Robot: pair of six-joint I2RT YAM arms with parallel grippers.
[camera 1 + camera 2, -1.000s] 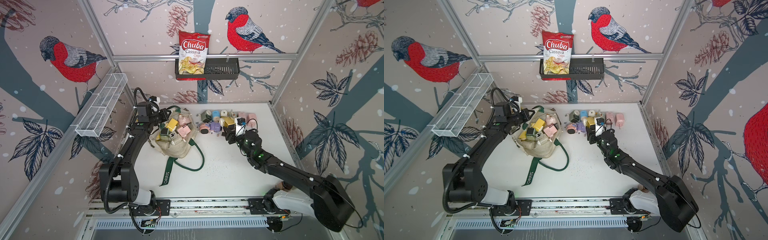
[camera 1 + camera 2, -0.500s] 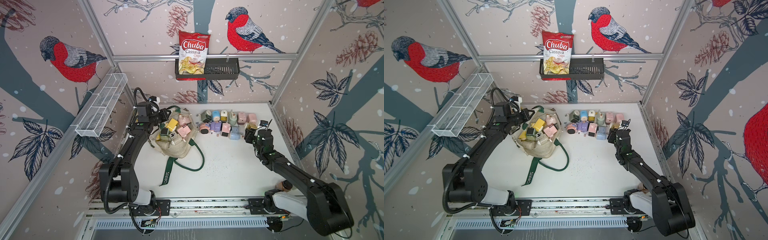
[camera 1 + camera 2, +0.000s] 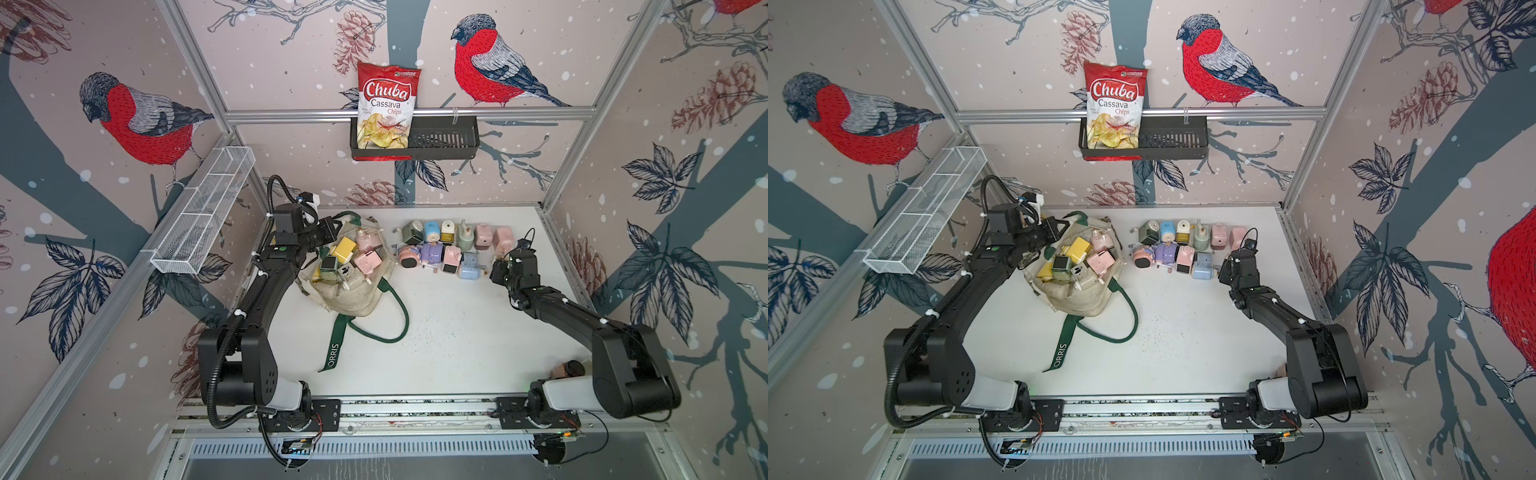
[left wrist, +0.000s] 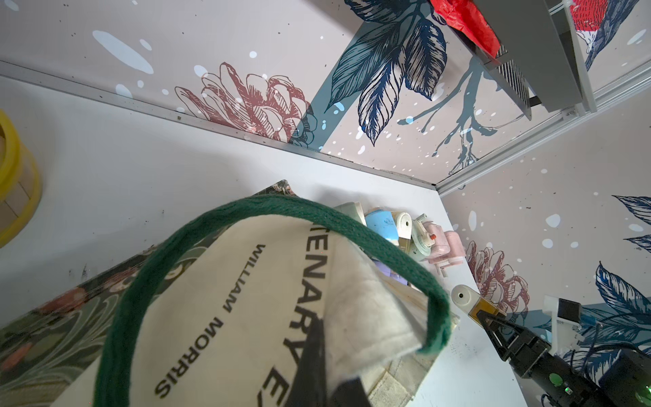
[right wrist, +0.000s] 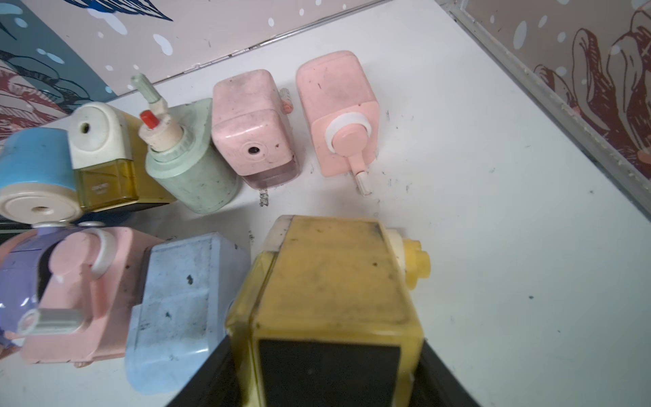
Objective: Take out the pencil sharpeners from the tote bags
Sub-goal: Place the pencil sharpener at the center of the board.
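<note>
- Right wrist view: my right tool (image 5: 326,340) is clamped on a yellow sharpener (image 5: 334,282), one jaw on each side. I cannot tell whether its base touches the desk (image 5: 510,246).
- Just beside the tool, on the side toward the bag, lies a blue sharpener (image 5: 183,310), almost touching the held one.
- Beyond the tool's tip, pink sharpeners (image 5: 338,112) and a green one (image 5: 190,169) sit in the back row of those already out.
- Well across the desk from this tool, the tote bag (image 3: 353,291) lies open with several pencil sharpeners (image 3: 345,249) inside. My left tool (image 3: 328,230) is closed tight at its rim. I judge it is pinching the canvas to keep the mouth open.
- Step in hand, as I read it: setting the yellow one down with the group.
- Next I would lower it into the free spot and part the jaws. Then I would back straight out without nudging the blue neighbour, and return to the bag.
</note>
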